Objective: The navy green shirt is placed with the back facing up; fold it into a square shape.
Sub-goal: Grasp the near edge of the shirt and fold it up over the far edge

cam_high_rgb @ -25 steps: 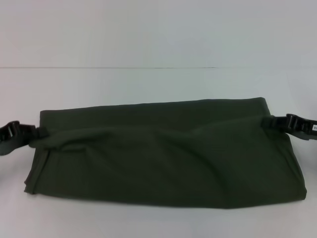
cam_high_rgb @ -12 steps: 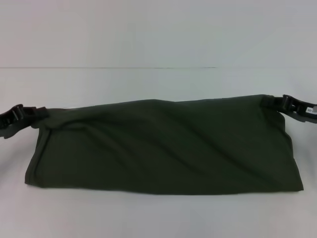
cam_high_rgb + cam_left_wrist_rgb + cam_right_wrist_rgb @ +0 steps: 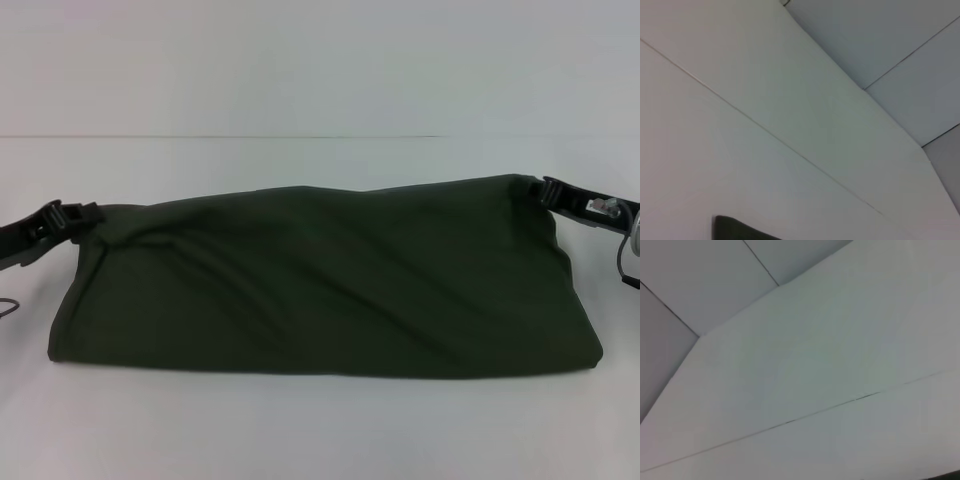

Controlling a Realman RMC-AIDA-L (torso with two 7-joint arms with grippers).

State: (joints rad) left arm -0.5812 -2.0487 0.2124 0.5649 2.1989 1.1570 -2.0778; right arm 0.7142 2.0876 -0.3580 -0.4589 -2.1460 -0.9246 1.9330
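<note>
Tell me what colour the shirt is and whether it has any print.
The shirt is plain dark olive green, no print visible; the head view shows it best.

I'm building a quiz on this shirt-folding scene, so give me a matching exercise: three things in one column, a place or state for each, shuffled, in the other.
Column one:
1. left gripper
2. right gripper
3. navy green shirt

Column two:
A. stretched wide between the two arms, its near edge on the white table
B. shut on the shirt's upper corner at the robot's right
C. shut on the shirt's upper corner at the robot's left

Pairs: 1-C, 2-B, 3-A
</note>
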